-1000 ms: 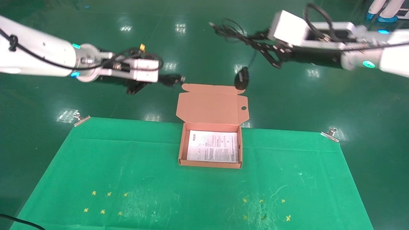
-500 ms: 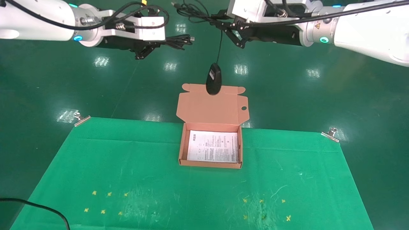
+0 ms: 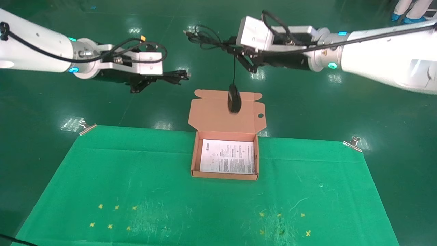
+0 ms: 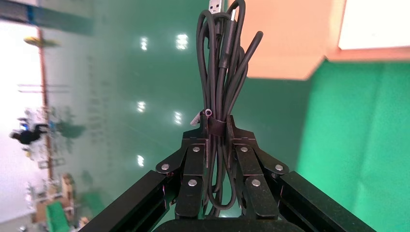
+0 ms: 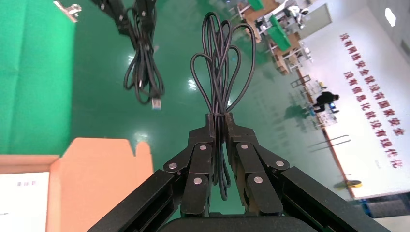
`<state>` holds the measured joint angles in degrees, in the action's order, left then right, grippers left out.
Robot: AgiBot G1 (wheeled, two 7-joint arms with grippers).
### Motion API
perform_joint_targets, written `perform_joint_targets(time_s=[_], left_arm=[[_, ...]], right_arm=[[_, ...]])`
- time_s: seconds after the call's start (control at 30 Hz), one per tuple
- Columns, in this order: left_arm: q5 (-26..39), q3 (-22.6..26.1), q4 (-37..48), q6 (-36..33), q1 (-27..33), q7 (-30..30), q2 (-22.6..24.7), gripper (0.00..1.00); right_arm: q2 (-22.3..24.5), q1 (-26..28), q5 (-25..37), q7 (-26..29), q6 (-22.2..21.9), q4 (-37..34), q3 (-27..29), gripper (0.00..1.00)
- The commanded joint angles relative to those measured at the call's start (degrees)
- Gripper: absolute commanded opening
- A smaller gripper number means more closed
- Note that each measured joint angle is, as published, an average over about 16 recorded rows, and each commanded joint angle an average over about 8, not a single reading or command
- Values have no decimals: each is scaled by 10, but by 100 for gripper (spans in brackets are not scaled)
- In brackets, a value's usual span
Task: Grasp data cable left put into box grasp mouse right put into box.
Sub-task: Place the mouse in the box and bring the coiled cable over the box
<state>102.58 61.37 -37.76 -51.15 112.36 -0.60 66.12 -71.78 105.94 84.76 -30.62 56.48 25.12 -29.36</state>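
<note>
Since half a second ago both our arms have moved slightly, and the mouse [image 3: 234, 98] now hangs in front of the box [image 3: 196, 160] lid flap instead of at its top edge. It dangles straight below our right end effector [image 3: 246, 60], which is clamped on the mouse's bundled cord [image 5: 220, 92], not on the mouse body. That is our main worry: the mouse can swing on its cord, strike the lid, or land outside the box, which sits nearer to us than the mouse. Our left end effector [image 3: 150, 81] is closed on the tied data cable [image 4: 221, 87], whose loops stick out past its fingertips, well off from the box on the green tabletop [image 3: 102, 171]. Those loose loops could snag the box wall.
</note>
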Motion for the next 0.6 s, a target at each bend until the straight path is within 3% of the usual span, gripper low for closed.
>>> perform_joint_targets(time_s=[0.03,0.27,0.6], left_arm=[[5,4,-2,-5,-4,8,-5,0],[34,22,-65,-41,-18,74,-42,0],[88,42,-187,-90,-27,200,-100,0]], right_arm=[[-1,-3,2,-2,-2,-4,-2,0],[-19,-36,10,-6,2,-12,-13,0],[-56,-70,24,-5,-25,-45,-40,0]])
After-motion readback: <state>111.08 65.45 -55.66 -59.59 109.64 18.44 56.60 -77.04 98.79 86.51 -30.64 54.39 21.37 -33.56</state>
